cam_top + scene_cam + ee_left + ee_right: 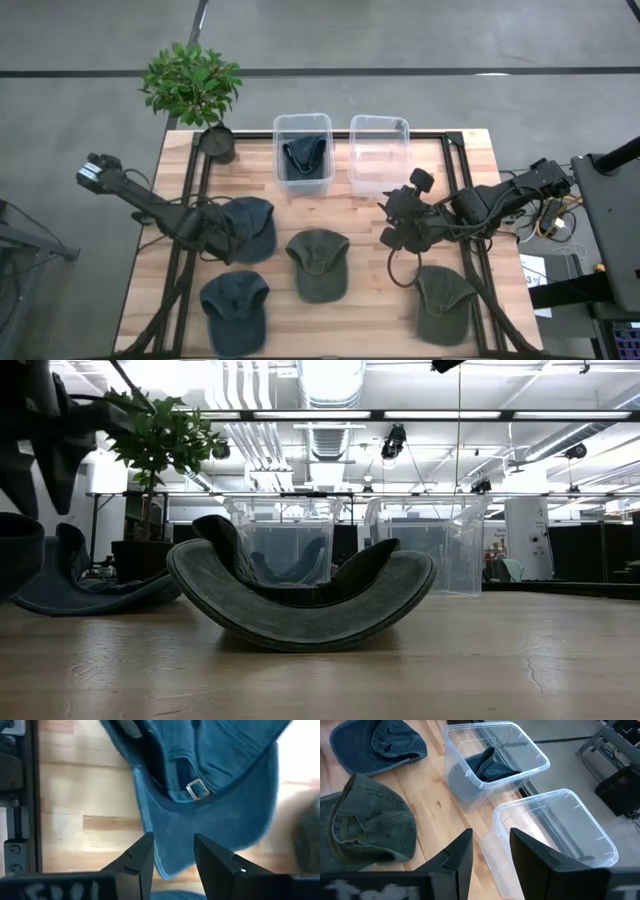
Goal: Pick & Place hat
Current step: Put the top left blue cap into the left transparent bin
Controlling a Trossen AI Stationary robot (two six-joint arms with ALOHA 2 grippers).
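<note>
- The left hand (pixel 172 862) hangs right over the blue hat (pixel 247 228) at the left-middle of the worktop (pixel 370 300). Its fingers are spread with nothing between them, lined up on the rim just below the strap buckle (pixel 197 789).
- The right hand (pixel 490 855) sits out over the worktop in front of the empty bin (pixel 555 837). Its fingers are parted too and it's holding nothing.
- Handling guess: these hats look like soft washed cotton, so light and floppy. The crown will probably collapse when pinched. Only the brim looks stiff; in the low view the green hat (pixel 300 595) rocks on its curved brim like a bowl.
- Best bite is probably the brim edge or the back band near the strap. That's doubled fabric, so it shouldn't slip out. Nothing fragile here, and the worst case is that it droops and snags a bin wall.
- Count on the worktop:
  - two blue hats, the one under the left hand plus another blue hat (pixel 234 310) at the front
  - two green hats, the middle one (pixel 318 262) and the green hat at the right (pixel 444 304)
- There are two clear bins. The left bin (pixel 303 152) already has one dark blue hat (pixel 487 765) in it, and the other has nothing.
- One potted plant (pixel 195 90) sits at the back-left corner.
</note>
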